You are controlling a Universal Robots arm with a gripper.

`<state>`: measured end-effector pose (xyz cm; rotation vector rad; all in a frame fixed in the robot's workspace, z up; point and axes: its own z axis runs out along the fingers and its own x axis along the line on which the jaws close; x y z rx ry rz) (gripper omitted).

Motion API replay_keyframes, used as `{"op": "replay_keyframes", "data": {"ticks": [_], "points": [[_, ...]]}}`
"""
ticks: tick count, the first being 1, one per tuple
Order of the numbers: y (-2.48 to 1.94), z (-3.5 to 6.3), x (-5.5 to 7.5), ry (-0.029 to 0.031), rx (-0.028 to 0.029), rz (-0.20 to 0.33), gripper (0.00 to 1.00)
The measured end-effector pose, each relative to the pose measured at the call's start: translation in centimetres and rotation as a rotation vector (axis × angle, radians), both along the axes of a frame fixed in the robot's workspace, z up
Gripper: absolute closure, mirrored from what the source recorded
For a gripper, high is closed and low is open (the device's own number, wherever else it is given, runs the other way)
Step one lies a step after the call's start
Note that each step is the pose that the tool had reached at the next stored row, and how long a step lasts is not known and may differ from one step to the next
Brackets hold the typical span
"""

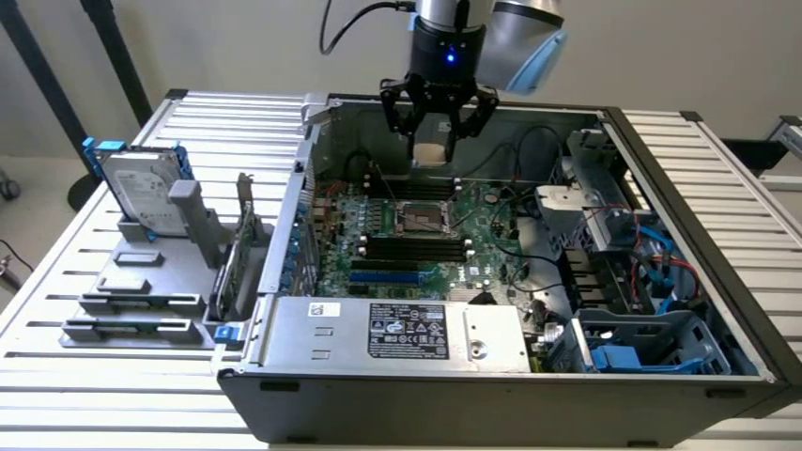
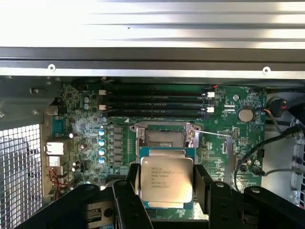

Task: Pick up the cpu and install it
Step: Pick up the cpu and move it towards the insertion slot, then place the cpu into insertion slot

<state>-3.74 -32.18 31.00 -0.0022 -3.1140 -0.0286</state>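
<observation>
Contact on two opposite edges: the black fingers (image 2: 204, 185) of the gripper (image 1: 433, 150) are wide apart, holding the cpu (image 2: 166, 180), which sits flat between them, its printed silver lid facing the wrist camera and a green rim showing round it. The cpu is in the air, touching nothing but the fingers, inside the open computer case (image 1: 501, 399). In the exterior view it hangs above the motherboard (image 1: 483, 211), toward the case's back wall and a little beyond the socket (image 1: 423, 218). It is not seated, with a clear gap to the board. In the wrist view the socket's open metal frame shows just past the chip's far edge, with the memory slots (image 2: 152, 101) beyond it and a round coin battery (image 2: 246, 114) off to one side. Black cables (image 2: 267, 148) run over the board near the fingers. A labelled power supply box (image 1: 401, 331) lies at the case's near edge. Blue cables (image 1: 652, 258) sit on the exterior view's right side of the case. Outside the case, on the exterior view's left, the hard drive (image 1: 138, 193) with blue side rails stands upright in grey holder blocks (image 1: 131, 310) on the white slatted desk (image 1: 701, 160), well apart from the gripper.
</observation>
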Motion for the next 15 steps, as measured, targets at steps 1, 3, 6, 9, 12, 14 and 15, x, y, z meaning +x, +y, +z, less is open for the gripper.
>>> {"op": "replay_keyframes", "data": {"ticks": [1, 3, 6, 9, 12, 14, 15], "points": [[0.00, 0.00, 0.00, 0.0000, 0.0000, 0.000, 0.45], [0.00, -0.01, 0.01, -0.0001, 0.0002, 0.000, 0.45], [0.00, -0.01, 0.00, 0.0000, 0.0001, 0.000, 0.45], [0.00, -0.01, 0.01, -0.0001, 0.0002, 0.000, 0.45], [0.00, -0.01, 0.01, -0.0001, 0.0002, 0.000, 0.45], [0.00, -0.01, 0.00, -0.0001, 0.0002, 0.000, 0.45], [0.00, -0.01, 0.01, -0.0001, 0.0002, 0.000, 0.45]]}}
